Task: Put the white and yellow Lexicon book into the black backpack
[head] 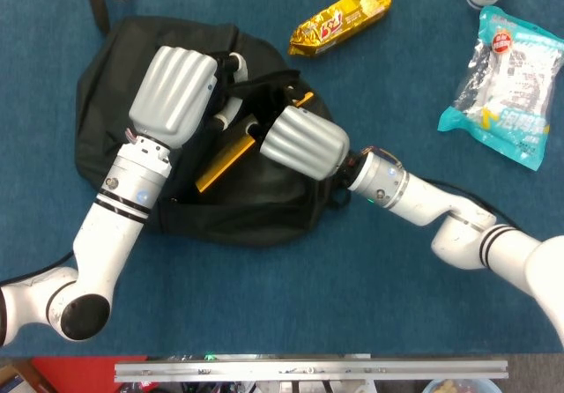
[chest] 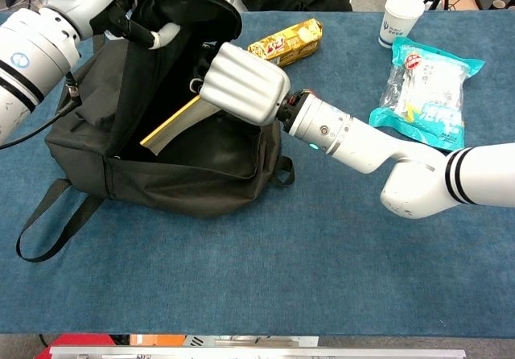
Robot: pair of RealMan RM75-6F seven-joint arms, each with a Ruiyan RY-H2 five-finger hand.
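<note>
Our right hand (chest: 241, 83) grips the book (chest: 173, 124), half inside the backpack (chest: 185, 186); our left hand (head: 174, 89) holds the flap (chest: 189, 13), which could slip and snag the book.

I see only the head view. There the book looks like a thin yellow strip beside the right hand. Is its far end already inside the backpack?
Observer: Yes. In the chest view the book slopes down from the right hand, and its lower end is inside the opening of the backpack.
Operator: What makes the opening so wide?
Observer: The left hand holds the top flap lifted well above the table.
Operator: Does anything lie near the front of the bag?
Observer: A strap loop lies on the table at the bag's front left corner, apart from both hands.
</note>
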